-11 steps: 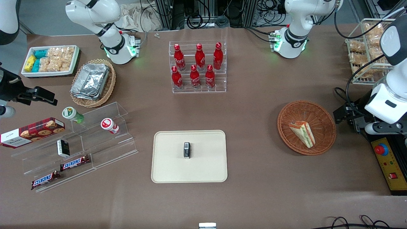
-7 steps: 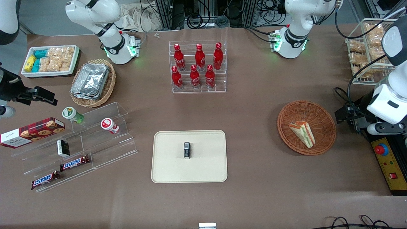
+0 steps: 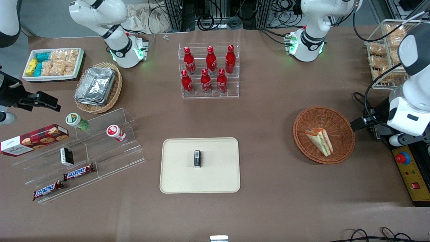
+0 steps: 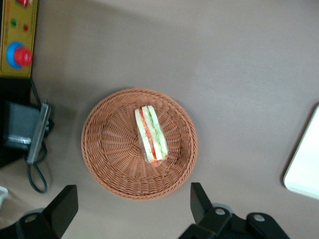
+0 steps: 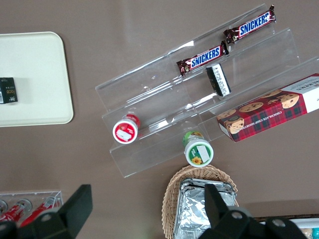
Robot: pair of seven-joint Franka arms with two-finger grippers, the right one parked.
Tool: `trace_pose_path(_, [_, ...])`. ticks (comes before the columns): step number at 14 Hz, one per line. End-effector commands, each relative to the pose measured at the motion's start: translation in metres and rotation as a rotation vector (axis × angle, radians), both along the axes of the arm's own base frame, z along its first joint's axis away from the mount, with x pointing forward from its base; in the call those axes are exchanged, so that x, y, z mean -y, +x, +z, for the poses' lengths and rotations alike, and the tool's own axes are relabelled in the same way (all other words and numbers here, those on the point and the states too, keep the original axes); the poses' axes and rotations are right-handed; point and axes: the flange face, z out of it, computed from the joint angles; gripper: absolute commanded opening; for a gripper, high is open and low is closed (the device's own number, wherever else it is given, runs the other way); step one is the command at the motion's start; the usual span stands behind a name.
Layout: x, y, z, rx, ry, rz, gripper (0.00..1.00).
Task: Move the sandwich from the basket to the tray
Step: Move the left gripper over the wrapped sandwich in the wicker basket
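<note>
The sandwich (image 3: pixel 319 141), a wrapped wedge with orange and green layers, lies in the round reddish-brown basket (image 3: pixel 339 117); in the left wrist view the sandwich (image 4: pixel 150 133) sits a little off the middle of the basket (image 4: pixel 107 149). My left gripper (image 3: pixel 360 123) hovers just outside the basket's rim, toward the working arm's end of the table. In the wrist view the gripper (image 4: pixel 130 209) is open wide and holds nothing. The cream tray (image 3: pixel 218 178) lies nearer the table's middle, and its corner (image 4: pixel 305 167) shows in the wrist view.
A small black box (image 3: pixel 197 158) stands on the tray. A yellow control box with a red button (image 3: pixel 403 158) lies beside the basket. A rack of red bottles (image 3: pixel 209 70), a wire rack of snack bags (image 3: pixel 386 50) and an acrylic shelf with snacks (image 3: pixel 100 158) also stand on the table.
The left arm's wrist has shifted slightly, bringing the gripper a little closer to the basket's rim. The sandwich and basket have not moved.
</note>
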Motion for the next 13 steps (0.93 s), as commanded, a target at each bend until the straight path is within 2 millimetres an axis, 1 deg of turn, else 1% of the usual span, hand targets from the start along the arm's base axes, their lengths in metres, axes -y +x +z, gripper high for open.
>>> trace_pose_path(1, [0.001, -0.005, -0.032, 0.013, 0.014, 0.138, 1.00])
trace_pose_path(2, [0.000, -0.009, -0.052, 0.022, 0.012, 0.144, 1.00])
trace_pose_path(4, [0.002, -0.021, -0.085, 0.062, 0.006, 0.177, 1.00])
trace_pose_path(5, [0.003, -0.022, -0.097, 0.071, 0.004, 0.220, 1.00])
trace_pose_path(8, [0.006, -0.023, -0.130, 0.067, 0.001, 0.277, 1.00])
trace_pose_path(9, [0.006, -0.026, -0.148, 0.071, -0.001, 0.288, 1.00])
trace_pose_path(11, [0.012, -0.035, -0.171, 0.088, -0.008, 0.341, 1.00])
trace_pose_path(13, [0.027, -0.043, -0.190, 0.095, -0.015, 0.348, 1.00])
